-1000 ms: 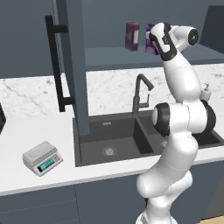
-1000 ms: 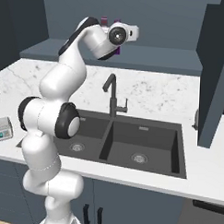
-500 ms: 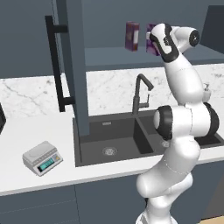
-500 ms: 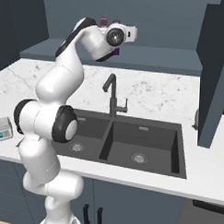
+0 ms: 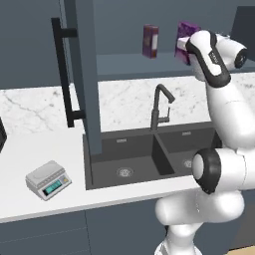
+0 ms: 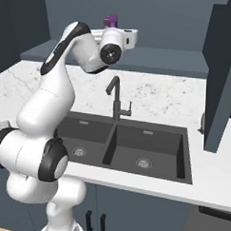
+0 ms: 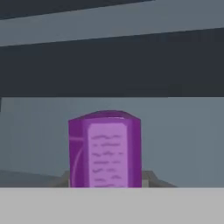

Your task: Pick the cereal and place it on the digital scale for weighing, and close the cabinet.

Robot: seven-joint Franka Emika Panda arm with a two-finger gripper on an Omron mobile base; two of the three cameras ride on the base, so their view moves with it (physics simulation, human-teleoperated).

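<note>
- The digital scale (image 5: pixel 48 180) sits on the counter (image 5: pixel 45 149) left of the sink (image 5: pixel 149 154).
- The cabinet (image 5: pixel 82 74) door hangs open.
- Gripper (image 7: pixel 105 183) fingers pinch the cereal (image 7: pixel 105 151) (lifted off the cabinet shelf), near a maroon box (image 5: pixel 150 41).

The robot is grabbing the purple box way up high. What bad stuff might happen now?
Pulling out, the small bright purple cereal box might bump the narrower dark maroon box on the shelf. The little light-grey digital scale sits far left, past the black sink and dark tap, so a long carry might drop it. The open dark blue-grey cabinet door stands in between.
</note>
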